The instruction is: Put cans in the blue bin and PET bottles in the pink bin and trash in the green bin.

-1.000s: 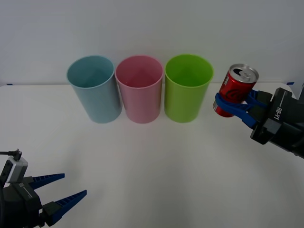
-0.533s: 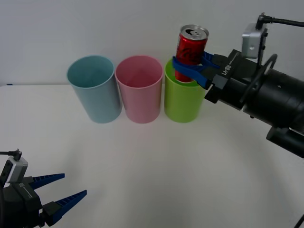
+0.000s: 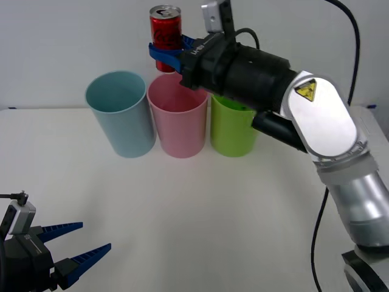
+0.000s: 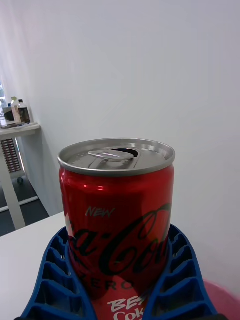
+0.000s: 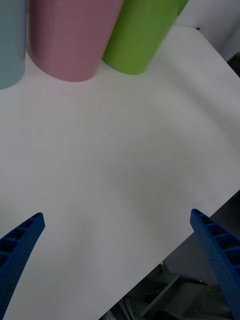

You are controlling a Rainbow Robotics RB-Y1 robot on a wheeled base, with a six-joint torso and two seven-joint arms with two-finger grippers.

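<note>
The red can point(image 3: 165, 27) is held upright in the air above the pink bin point(image 3: 178, 114), pinched between the blue fingers of the right gripper point(image 3: 165, 53). The blue bin point(image 3: 120, 113) and green bin point(image 3: 231, 129) flank it on the white desk point(image 3: 194, 207). The left gripper point(image 3: 82, 242), fingers spread, waits low at the desk's near left corner.

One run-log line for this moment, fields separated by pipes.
right tool shut on red can, upright | held above pink bin, near blue bin | green bin beside | left tool open, parked low
</note>
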